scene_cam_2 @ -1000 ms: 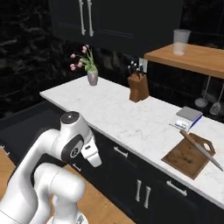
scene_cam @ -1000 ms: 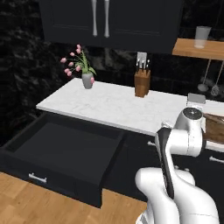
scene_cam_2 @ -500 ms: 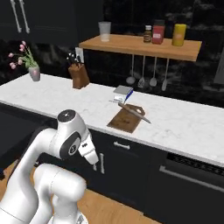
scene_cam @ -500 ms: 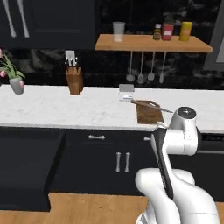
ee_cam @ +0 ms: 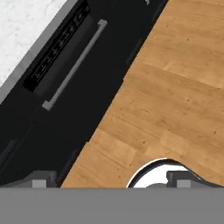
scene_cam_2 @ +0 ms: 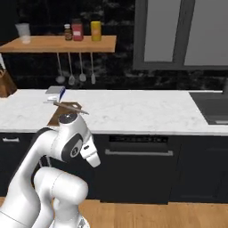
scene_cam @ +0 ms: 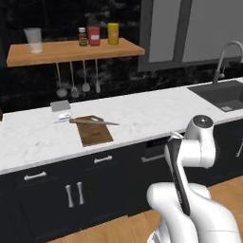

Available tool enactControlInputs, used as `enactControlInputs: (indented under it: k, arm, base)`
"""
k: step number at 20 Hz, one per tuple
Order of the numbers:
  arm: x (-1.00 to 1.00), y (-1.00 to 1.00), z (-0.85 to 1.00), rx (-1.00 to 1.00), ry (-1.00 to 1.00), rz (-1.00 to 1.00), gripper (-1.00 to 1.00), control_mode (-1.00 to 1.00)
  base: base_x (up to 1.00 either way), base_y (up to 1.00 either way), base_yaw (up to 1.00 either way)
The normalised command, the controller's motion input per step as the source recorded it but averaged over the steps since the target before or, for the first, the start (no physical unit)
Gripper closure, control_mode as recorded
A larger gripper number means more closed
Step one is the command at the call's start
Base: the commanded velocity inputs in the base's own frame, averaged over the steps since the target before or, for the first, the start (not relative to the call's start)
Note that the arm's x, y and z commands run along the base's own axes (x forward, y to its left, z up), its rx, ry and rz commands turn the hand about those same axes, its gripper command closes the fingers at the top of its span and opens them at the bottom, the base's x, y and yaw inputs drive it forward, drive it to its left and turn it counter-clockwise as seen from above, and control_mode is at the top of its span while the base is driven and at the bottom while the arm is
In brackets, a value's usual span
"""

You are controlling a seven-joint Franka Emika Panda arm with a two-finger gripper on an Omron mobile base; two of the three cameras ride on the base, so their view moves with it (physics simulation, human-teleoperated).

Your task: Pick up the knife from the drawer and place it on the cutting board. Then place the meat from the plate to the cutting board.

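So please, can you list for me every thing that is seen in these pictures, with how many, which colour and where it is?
cutting board: one, dark brown, flat on the counter
knife: one, wooden handle, grey blade, lying across the cutting board's far end
counter: one, white marble, above the black cabinets
shelf: one, light wood, on the wall
glass: one, clear, left end of the shelf
jars: three, dark, red and yellow, on the shelf
utensils: four, grey, hanging under the shelf
sink: one, dark, right end of the counter
faucet: one, silver, behind the sink
knife block: one, brown, left end of the counter
floor: light wood
fingers: two, dark, spread open, above the floor
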Motion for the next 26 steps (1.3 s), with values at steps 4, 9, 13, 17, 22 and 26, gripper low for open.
enactControlInputs:
  k: [4, 9, 13, 17, 22, 26]
  arm:
    - [0.0, 0.0, 0.0, 0.0, 0.0, 0.0, -1.0, 1.0]
    - [0.0, 0.0, 0.0, 0.0, 0.0, 0.0, -1.0, 1.0]
    - [0.0, 0.0, 0.0, 0.0, 0.0, 0.0, -1.0, 1.0]
    - [0.0, 0.0, 0.0, 0.0, 0.0, 0.0, -1.0, 1.0]
    - [0.0, 0.0, 0.0, 0.0, 0.0, 0.0, -1.0, 1.0]
    - [0.0, 0.0, 0.0, 0.0, 0.0, 0.0, -1.0, 1.0]
  base:
    - [0.49, -0.72, -0.4]
    - [0.66, -0.99, -0.26]
    - [0.76, -1.0, -0.16]
    - [0.82, -1.0, -0.09]
    - [0.82, -1.0, -0.04]
    - [0.68, -1.0, 0.0]
